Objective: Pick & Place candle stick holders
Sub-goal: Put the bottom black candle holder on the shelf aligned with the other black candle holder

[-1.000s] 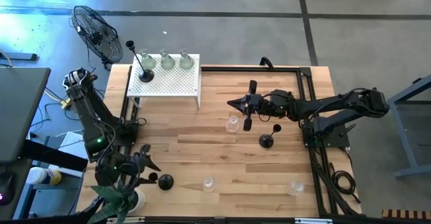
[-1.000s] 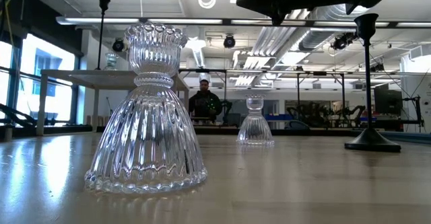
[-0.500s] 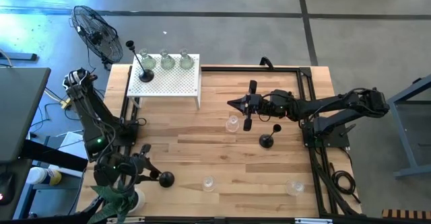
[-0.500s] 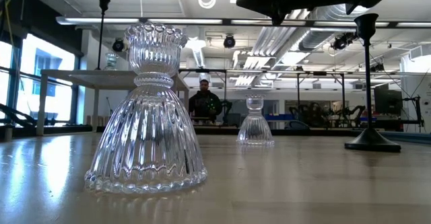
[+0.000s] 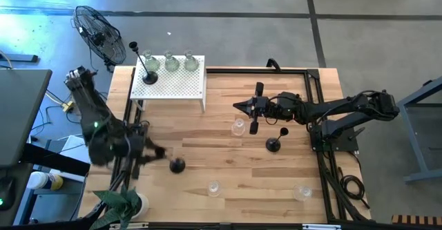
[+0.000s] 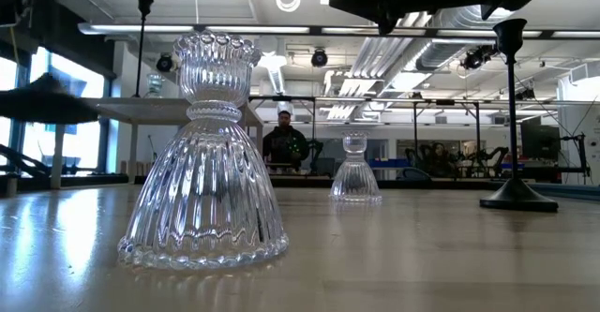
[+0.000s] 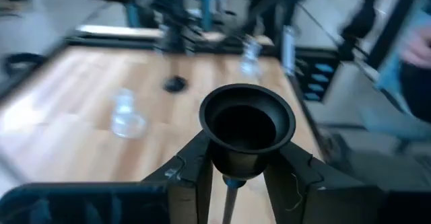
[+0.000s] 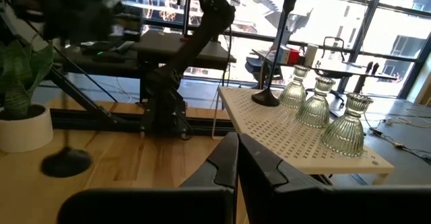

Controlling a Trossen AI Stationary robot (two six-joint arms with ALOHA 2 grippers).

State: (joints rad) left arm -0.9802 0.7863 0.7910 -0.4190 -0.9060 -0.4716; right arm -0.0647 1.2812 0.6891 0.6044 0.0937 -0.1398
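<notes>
— Where is the left claw (image 5: 160, 155) seen?

— Over the counter's (image 5: 228, 130) left side, clamped on the stem of a black candle stick holder (image 5: 177, 165); in the left wrist view the cup top (image 7: 247, 124) is framed between the two fingers (image 7: 190, 172).

— And the right claw (image 5: 249, 108)?

— Held above the counter's middle, fingers pressed together on nothing — just beside a clear glass holder (image 5: 239, 127). A second black holder (image 5: 274, 144) is stood nearby.

— The rest?

— A third black holder (image 5: 148, 74) and three glass ones (image 5: 170, 62) are set on the white perforated stand (image 5: 173, 85). Two more glass holders (image 5: 213, 188) are found along the near edge.
</notes>
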